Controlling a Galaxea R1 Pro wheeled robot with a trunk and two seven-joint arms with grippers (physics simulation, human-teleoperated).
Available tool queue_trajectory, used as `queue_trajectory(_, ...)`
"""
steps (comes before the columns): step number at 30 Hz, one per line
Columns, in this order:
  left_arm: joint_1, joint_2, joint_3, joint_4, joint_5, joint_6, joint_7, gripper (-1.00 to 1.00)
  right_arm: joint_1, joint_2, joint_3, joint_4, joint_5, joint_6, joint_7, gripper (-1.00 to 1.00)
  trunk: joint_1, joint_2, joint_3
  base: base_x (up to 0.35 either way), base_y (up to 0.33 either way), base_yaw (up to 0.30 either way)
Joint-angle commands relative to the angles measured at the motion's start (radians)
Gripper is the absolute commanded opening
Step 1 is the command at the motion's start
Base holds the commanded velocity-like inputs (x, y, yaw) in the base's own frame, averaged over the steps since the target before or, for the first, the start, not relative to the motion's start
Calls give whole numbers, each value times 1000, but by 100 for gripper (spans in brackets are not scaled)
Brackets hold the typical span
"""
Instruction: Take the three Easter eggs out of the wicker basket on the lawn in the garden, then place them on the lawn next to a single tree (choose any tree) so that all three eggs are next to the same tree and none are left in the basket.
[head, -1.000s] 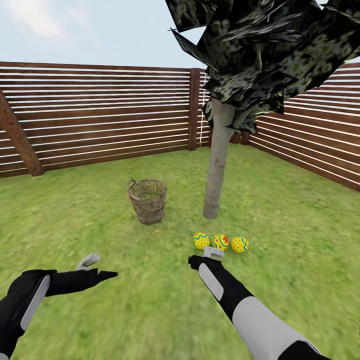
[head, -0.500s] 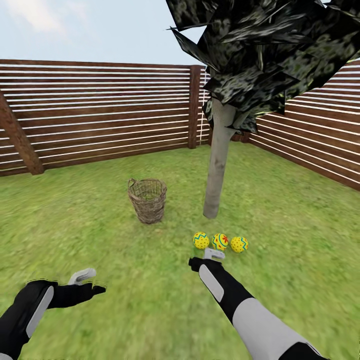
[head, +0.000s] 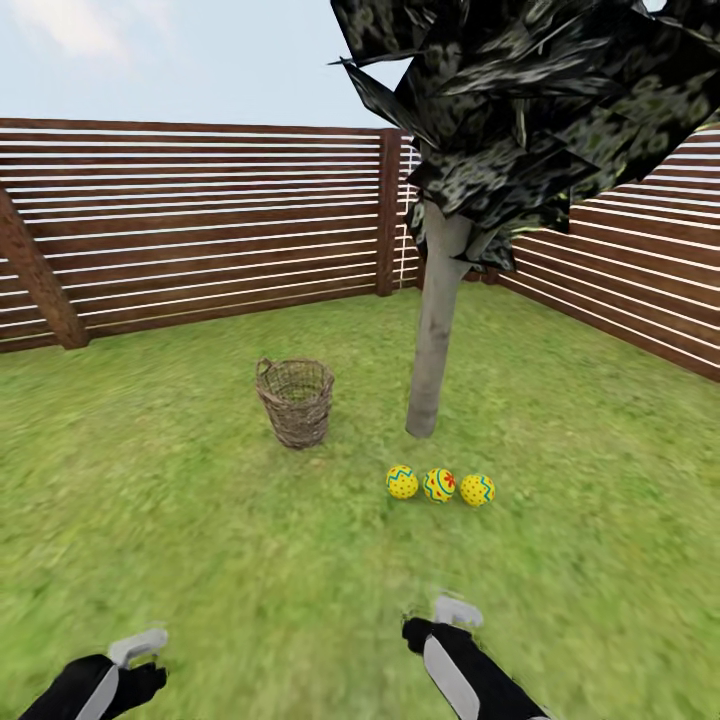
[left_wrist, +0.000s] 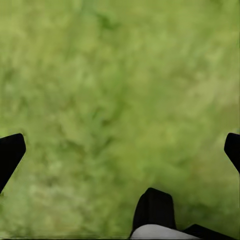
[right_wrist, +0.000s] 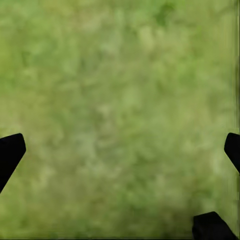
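Note:
Three yellow Easter eggs (head: 402, 482) (head: 439, 485) (head: 477, 489) lie in a row on the lawn (head: 250, 540), just in front of the tree's grey trunk (head: 435, 330). Left of the trunk the wicker basket (head: 296, 400) stands upright, and no yellow shows through its weave. My right gripper (head: 446, 617) hangs low near the view's bottom edge, well short of the eggs. My left gripper (head: 138, 655) sits at the bottom left. In both wrist views the fingertips (left_wrist: 11, 152) (right_wrist: 11, 150) stand wide apart over bare grass, so both grippers are open and hold nothing.
A brown slatted fence (head: 200, 230) encloses the garden at the back and along the right (head: 640, 290). Dark foliage (head: 540, 90) overhangs the trunk. Grass stretches open between me and the basket.
Both arms have drawn back toward me. The right gripper has moved away from the eggs, and the left has dropped toward the bottom left corner. Eggs, basket and tree are unmoved.

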Motion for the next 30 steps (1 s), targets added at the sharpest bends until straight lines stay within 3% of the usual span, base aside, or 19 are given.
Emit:
queue_trajectory(1,0,-1,2,40,9,-33,9,100,20,-1,5,3,-4,-21,-8,100,-4,7,2,0,0,0)
queue_trajectory(5,0,-3,-6,163,5,-154,18,100,69,-1,6,67,-3,-97,-7,100,-19,35,12,0,0,0)
queue_trajectory(7,0,-4,-27,213,-1,-210,21,100,78,-1,7,147,-3,-160,-4,100,-27,49,17,0,0,0)
queue_trajectory(11,1,-10,-62,323,-7,-332,22,100,84,2,10,331,-4,-355,1,100,-42,77,27,0,0,0)
queue_trajectory(14,1,-23,-68,388,-7,-402,22,100,85,3,11,415,-5,-442,1,100,-54,98,35,0,0,0)
queue_trajectory(17,8,-55,-71,420,-9,-459,22,100,92,1,10,472,-8,-509,2,100,-65,119,44,0,0,0)
queue_trajectory(26,60,-81,-73,434,-20,-533,22,100,140,-3,6,495,-11,-575,3,100,-100,182,72,0,0,0)
queue_trajectory(30,88,-86,-73,435,-26,-541,22,100,152,-22,6,497,-13,-577,2,100,-115,210,85,0,0,0)
